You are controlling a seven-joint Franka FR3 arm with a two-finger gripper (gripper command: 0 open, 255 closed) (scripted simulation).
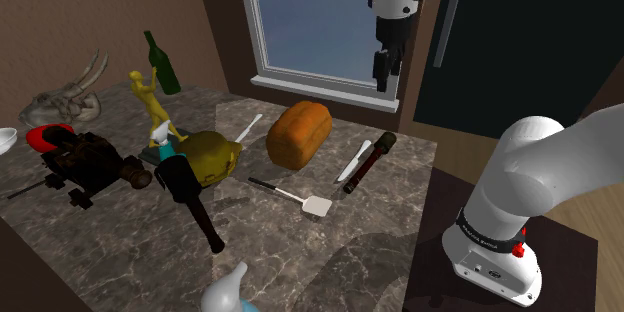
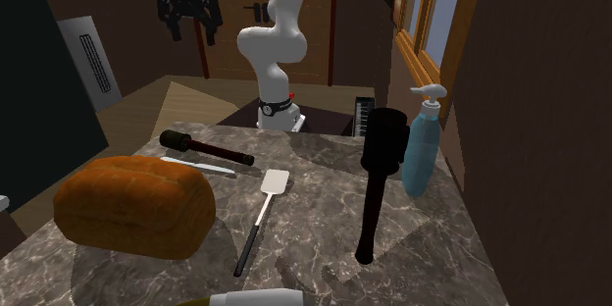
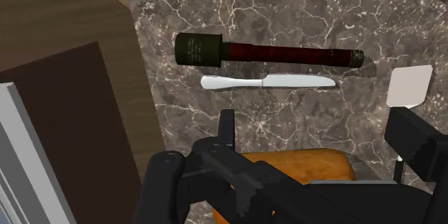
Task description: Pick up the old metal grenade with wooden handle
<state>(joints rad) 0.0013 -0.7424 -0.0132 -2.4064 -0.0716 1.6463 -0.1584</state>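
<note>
Fingers of my gripper spread apart, nothing between them; I hang high over the table, pointing down, probably so I can line up before dropping. Closest under me is the orange-brown bread loaf, not my target. Past it lies a white knife, flat, with the white spatula off toward its tip. Just beyond the knife, parallel to it and apart by a thin strip of marble, lies the grenade, flat on its side near the table's edge by the arm's stand. It has a dark olive drum head, a long dark red-brown handle and a small darker cap at the far end. With the knife so near, I judge that closing across the handle is safest.
</note>
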